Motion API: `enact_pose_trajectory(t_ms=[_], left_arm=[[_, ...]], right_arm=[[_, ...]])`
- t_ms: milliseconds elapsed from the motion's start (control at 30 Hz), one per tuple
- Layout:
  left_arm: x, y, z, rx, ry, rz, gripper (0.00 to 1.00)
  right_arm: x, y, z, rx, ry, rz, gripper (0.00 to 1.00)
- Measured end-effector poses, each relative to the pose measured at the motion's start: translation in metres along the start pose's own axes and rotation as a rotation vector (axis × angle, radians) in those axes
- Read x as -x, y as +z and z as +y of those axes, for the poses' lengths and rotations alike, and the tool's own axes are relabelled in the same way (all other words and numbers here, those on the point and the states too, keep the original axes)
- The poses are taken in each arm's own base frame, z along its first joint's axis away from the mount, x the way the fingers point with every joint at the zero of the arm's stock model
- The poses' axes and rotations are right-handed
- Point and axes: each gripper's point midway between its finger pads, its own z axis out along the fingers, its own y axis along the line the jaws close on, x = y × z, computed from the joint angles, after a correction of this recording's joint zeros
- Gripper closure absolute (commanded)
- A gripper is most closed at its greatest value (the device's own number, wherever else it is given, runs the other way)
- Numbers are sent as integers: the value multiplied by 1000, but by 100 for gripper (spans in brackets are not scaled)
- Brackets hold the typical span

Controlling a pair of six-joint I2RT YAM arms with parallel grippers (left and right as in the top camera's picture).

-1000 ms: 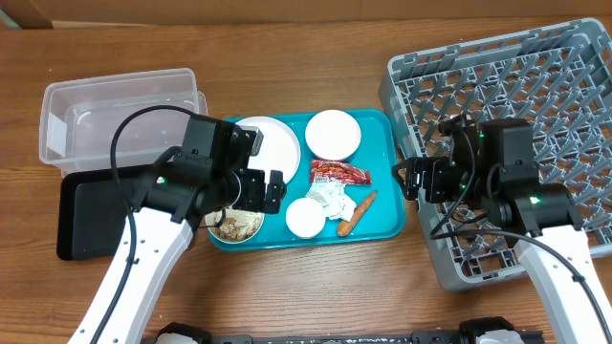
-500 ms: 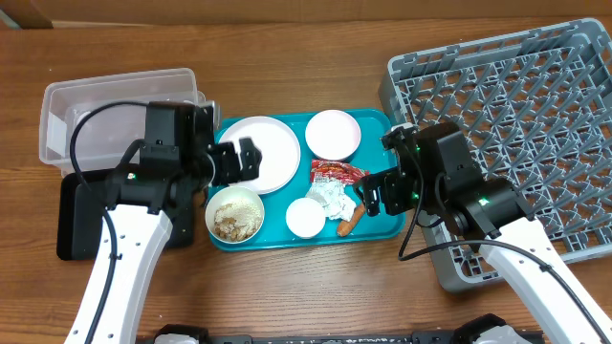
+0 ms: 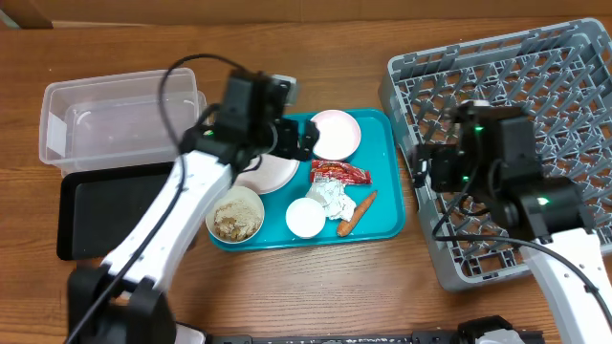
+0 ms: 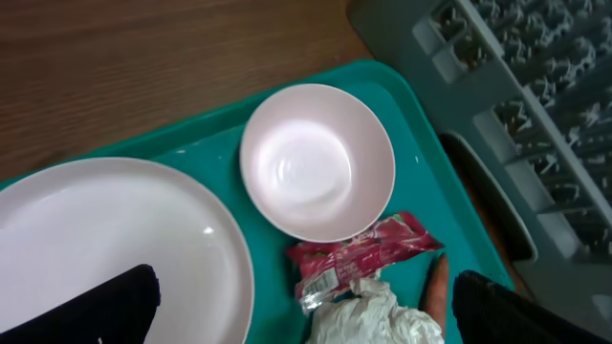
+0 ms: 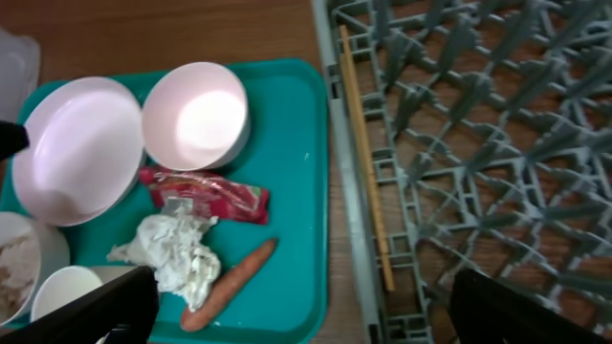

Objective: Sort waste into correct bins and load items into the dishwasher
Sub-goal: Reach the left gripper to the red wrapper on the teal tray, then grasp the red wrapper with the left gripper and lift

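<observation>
The overhead camera looks straight down from well above the brown wooden table. It takes in the whole layout, from the clear plastic bin on the left to the grey lattice dish rack on the right, with the teal plastic tray between them. The left wrist camera sits close over the tray's far right part, facing down, with the rack's corner filling its upper right. The right wrist camera hangs higher, looking down astride the tray's right edge and the rack's left side. All three views share the small round white bowl and the red foil wrapper.
</observation>
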Motion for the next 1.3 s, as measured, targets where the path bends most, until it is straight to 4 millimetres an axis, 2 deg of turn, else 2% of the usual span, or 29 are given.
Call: enact_pose_trajectory(t_ms=[233,367,500,567,633,733,867,1133,1300], left_arm=[[-33,50,-16,-29,86,139,9],[-54,72,-20,-36,105,211,11],[-73,87,-22,-36,113,271,21],[-80,92,-23,-37,120,295,30],[-85,96,-22,-33,121,309,47],[-86,98,-20,-26,134,313,64],[-86,98,-16,-2,138,314,96],[-85,97,-7,53,142,316,96],[-82,83,-7,79,135,368,96]], right_arm=[[-1,-2,-26,-62,83,9,0],[-3,-2,-29,-69,92,14,0],[-3,-2,-29,-69,95,14,0],[-2,-2,-28,-68,95,13,0],[-3,-2,-29,-69,95,14,0],[-2,-2,-29,-68,95,13,0],[-3,-2,-28,-68,95,15,0],[-5,-3,-29,-70,95,23,0],[-5,-2,-29,-70,96,24,0]])
